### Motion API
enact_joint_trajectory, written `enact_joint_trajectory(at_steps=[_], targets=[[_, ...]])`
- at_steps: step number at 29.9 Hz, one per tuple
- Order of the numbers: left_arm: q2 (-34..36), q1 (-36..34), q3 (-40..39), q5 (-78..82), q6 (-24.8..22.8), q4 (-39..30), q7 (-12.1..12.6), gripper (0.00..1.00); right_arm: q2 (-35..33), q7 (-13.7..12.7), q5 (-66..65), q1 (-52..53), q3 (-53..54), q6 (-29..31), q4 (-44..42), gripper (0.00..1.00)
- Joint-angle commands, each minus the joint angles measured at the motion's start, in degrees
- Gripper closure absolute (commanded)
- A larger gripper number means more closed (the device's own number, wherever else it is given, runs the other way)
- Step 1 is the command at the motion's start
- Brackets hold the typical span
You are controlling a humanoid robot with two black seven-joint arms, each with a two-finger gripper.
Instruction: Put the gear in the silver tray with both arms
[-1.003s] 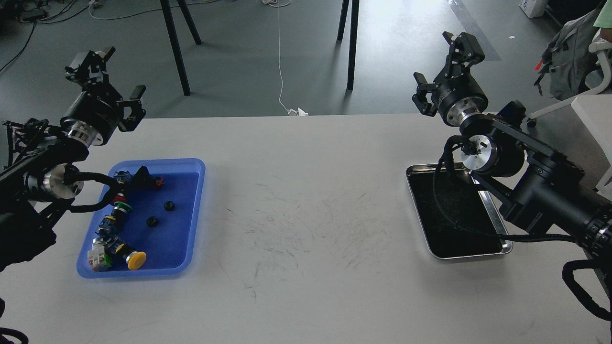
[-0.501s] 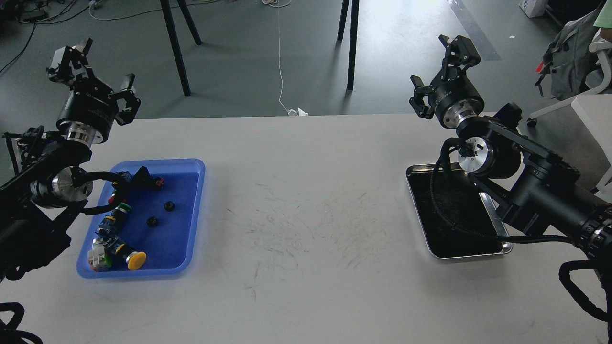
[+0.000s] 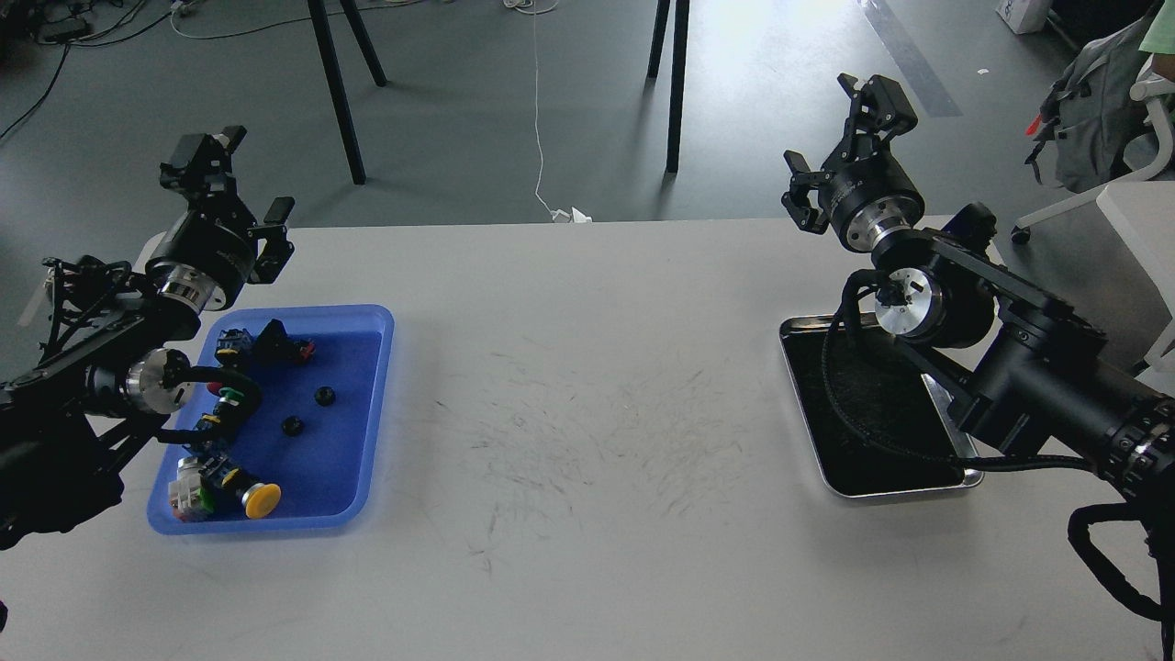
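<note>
Two small black gears lie in the blue plastic tray [image 3: 367,404] at the left, one [image 3: 323,396] near its middle and one [image 3: 292,425] just below it. The silver tray [image 3: 831,477] with its dark inner surface sits at the right, partly covered by my right arm. My left gripper [image 3: 240,188] is open and empty, raised past the blue tray's far left corner. My right gripper [image 3: 837,138] is open and empty, raised beyond the silver tray's far edge.
The blue tray also holds several push buttons and switches, among them a yellow-capped one [image 3: 262,497]. Black stand legs [image 3: 340,92] and a white cable [image 3: 540,119] are on the floor beyond the table. A chair with a grey bag [image 3: 1097,110] stands at the far right.
My left gripper has swung right and down, nearer the blue tray's far corner. My right gripper has shifted slightly left. The gears and trays have not moved.
</note>
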Motion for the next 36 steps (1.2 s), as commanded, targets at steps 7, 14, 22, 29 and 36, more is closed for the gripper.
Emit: enact_joint_trajectory(at_steps=[7, 14, 22, 29, 36], targets=[[3.22, 8.20, -12.49, -10.14, 10.37, -8.21, 0.02, 0.02, 0.53, -0.09, -0.09, 0.13, -0.10, -0.01, -0.11, 0.01], [1.29, 11.29, -20.23, -10.93, 9.61, -9.30, 0.02, 0.02, 0.45, -0.09, -0.09, -0.13, -0.19, -0.01, -0.11, 0.01], [-0.21, 10.58, -15.78, -9.70, 11.36, -8.58, 0.02, 0.02, 0.53, 0.08, -0.08, -0.49, 0.08, -0.09, -0.02, 0.01], [9.54, 6.72, -3.55, -9.53, 3.03, -10.79, 0.02, 0.02, 0.53, 0.08, -0.08, -0.93, 0.52, -0.01, 0.07, 0.01], [13.77, -2.58, 9.09, -9.79, 2.12, -8.69, 0.02, 0.02, 0.53, 0.17, 0.00, -0.93, 0.60, -0.09, 0.15, 0.01]])
